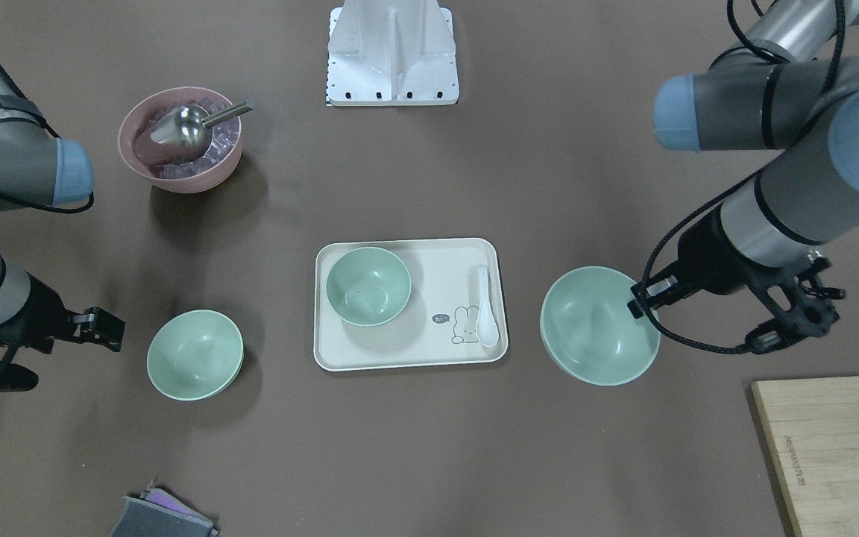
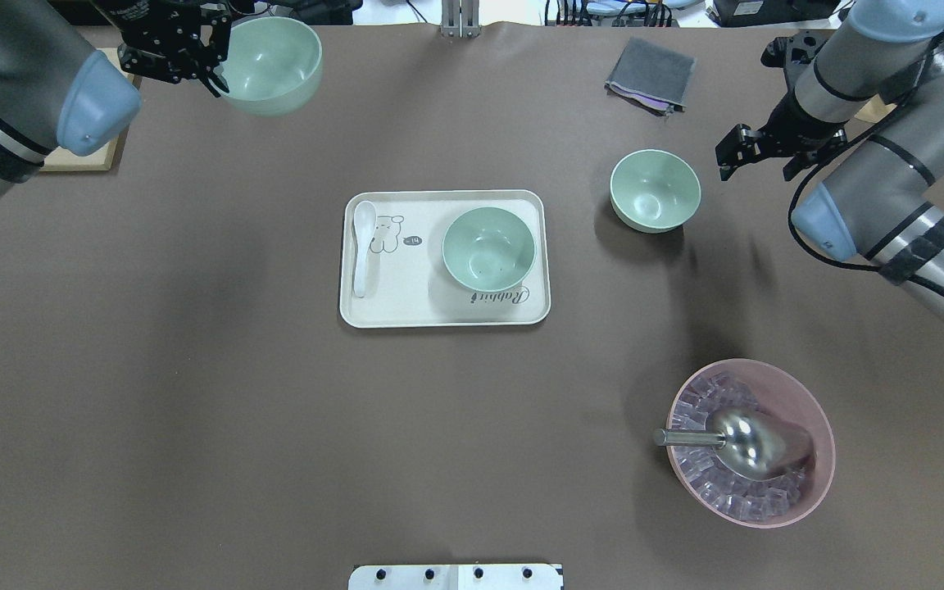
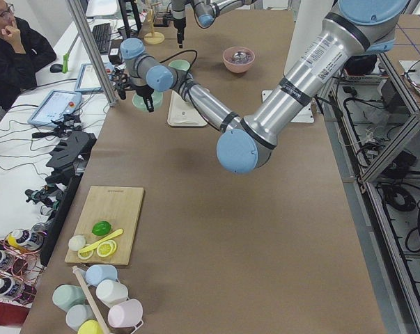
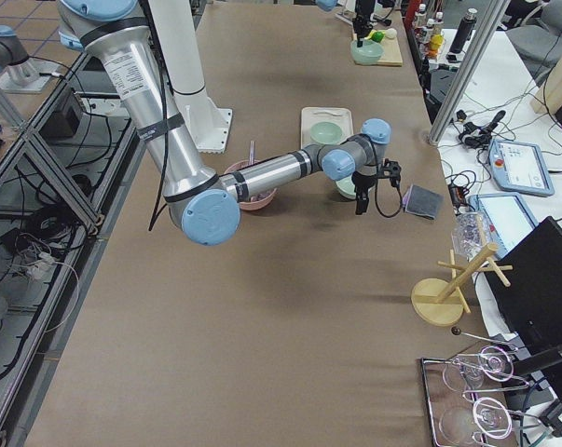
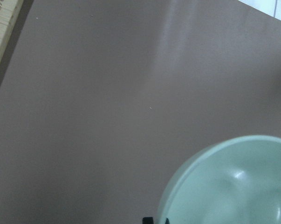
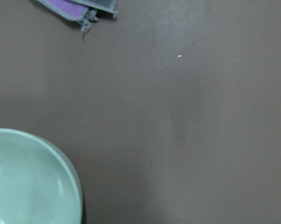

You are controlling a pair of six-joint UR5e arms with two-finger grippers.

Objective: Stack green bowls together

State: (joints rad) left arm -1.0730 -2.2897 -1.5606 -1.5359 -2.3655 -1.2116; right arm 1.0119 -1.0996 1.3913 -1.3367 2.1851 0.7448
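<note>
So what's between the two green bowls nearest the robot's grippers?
A cream rectangular tray holding the third pale green round plastic bowl and a white spoon; the front-facing view shows it.

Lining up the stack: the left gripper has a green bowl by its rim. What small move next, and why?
Likely carry the held bowl toward the tray, stopping above the tray bowl. The left gripper pinches its rim and it looks raised; the tray bowl sits upright and empty, ready for nesting.

Bowl (image 2: 488, 247) on tray (image 2: 406, 283), between left bowl (image 2: 271, 61) and right bowl (image 2: 655, 190)
</note>
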